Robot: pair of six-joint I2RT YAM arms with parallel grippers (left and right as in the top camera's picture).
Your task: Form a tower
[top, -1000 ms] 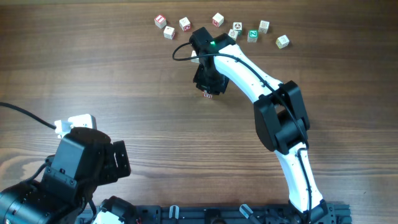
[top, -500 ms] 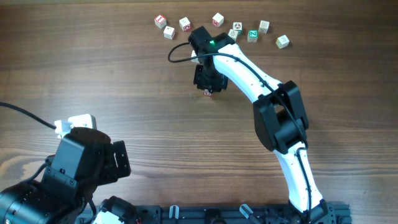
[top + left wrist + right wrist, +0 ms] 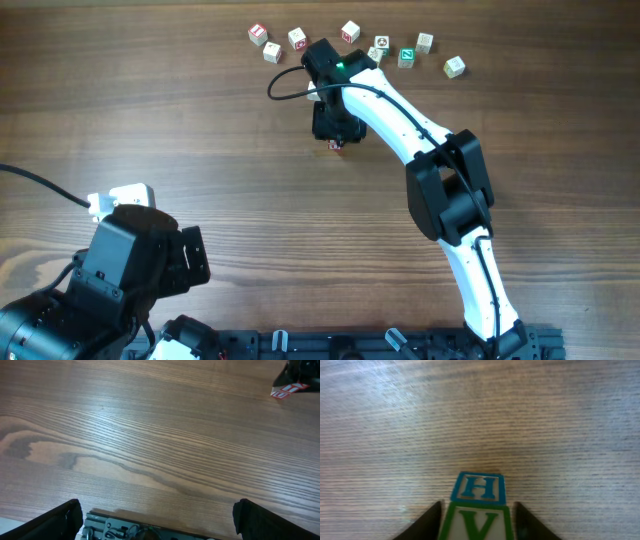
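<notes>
Brown wood-grain table [image 3: 200, 120] filling frame; loose cubes [image 3: 350, 32] lying top centre; right gripper [image 3: 334, 132] straddling tower [image 3: 477, 489], grip unclear; left gripper [image 3: 157, 516] gaping wide, lower left

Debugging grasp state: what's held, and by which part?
Left gripper: nothing. Right fingers flank the green V cube at its sides; grip cannot be told.

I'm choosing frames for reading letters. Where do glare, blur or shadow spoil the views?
Right wrist: glare whitens the far wooden table; the blue H-printed wooden cube and green V-printed cube are blurred but readable. Left wrist: soft sheen on the grain. Overhead: even light, but the right hand mostly hides the stack.
</notes>
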